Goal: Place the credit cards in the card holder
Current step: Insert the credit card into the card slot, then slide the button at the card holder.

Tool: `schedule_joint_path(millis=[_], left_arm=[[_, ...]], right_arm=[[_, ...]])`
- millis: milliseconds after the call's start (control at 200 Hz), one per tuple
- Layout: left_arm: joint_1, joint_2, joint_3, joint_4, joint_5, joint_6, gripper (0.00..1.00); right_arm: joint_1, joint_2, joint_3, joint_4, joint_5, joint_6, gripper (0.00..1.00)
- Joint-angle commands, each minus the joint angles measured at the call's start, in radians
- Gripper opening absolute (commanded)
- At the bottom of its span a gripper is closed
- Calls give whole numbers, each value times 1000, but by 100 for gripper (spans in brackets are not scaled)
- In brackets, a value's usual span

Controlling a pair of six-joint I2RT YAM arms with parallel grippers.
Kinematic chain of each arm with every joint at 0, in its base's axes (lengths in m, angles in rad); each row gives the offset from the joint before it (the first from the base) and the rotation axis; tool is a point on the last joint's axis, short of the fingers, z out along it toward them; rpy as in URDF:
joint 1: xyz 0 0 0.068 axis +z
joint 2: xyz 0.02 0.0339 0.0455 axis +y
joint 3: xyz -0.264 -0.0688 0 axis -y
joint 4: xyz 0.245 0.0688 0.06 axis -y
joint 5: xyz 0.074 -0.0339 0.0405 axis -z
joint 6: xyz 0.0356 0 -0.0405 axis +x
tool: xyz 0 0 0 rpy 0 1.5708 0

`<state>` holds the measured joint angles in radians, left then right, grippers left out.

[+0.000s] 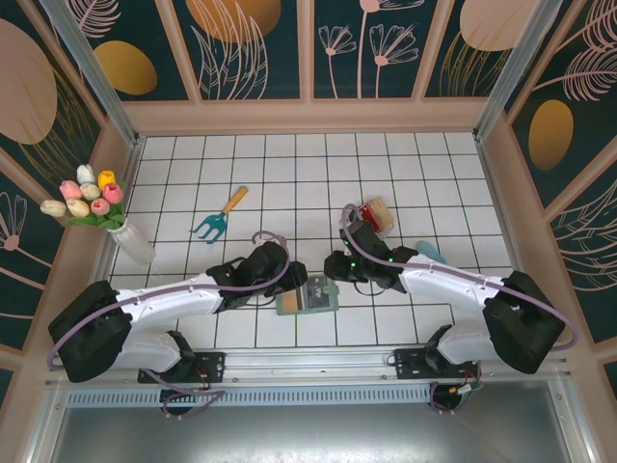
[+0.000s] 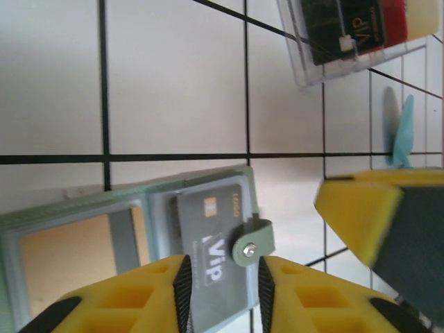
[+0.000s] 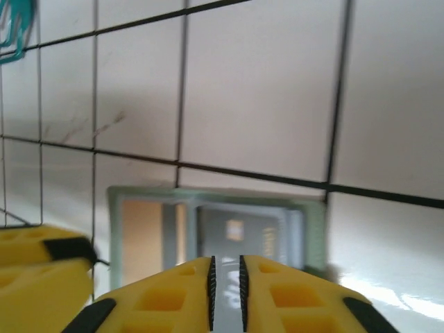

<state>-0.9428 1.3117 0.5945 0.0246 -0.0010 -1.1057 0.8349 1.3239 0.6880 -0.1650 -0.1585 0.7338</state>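
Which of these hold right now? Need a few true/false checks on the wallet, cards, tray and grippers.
1. The wallet lies open. True.
2. A dark card marked VIP sits in one of its pockets. True.
3. The clear tray is empty. False: a black card and a red one lie in it.
4. The right gripper is spread wide. False: its jaws are nearly shut.
5. The teal hand rake lies to the right of the wallet. False: it lies to the wallet's left, farther from the arms.
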Motion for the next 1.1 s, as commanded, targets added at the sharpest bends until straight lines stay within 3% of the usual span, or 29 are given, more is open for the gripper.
schedule_joint_path(millis=[0, 250, 340, 470, 585, 1096], left_arm=[[-1, 29, -22, -38, -50, -21, 26], [-1, 147, -39, 16, -23, -26, 19], [-1, 171, -47, 7, -41, -30, 18], [-1, 185, -74, 5, -62, -39, 17], [-2, 201, -92, -3, -73, -39, 16], [-2, 210, -74, -27, -102, -12, 16]], right_arm=[[66, 48, 47, -18, 10, 11, 18], [201, 215, 154, -163, 159, 42, 13], [208, 256, 157, -194, 169, 47, 14], [202, 273, 169, -300, 293, 67, 14], [176, 230, 152, -351, 351, 81, 15], [-30, 135, 18, -333, 303, 32, 21]])
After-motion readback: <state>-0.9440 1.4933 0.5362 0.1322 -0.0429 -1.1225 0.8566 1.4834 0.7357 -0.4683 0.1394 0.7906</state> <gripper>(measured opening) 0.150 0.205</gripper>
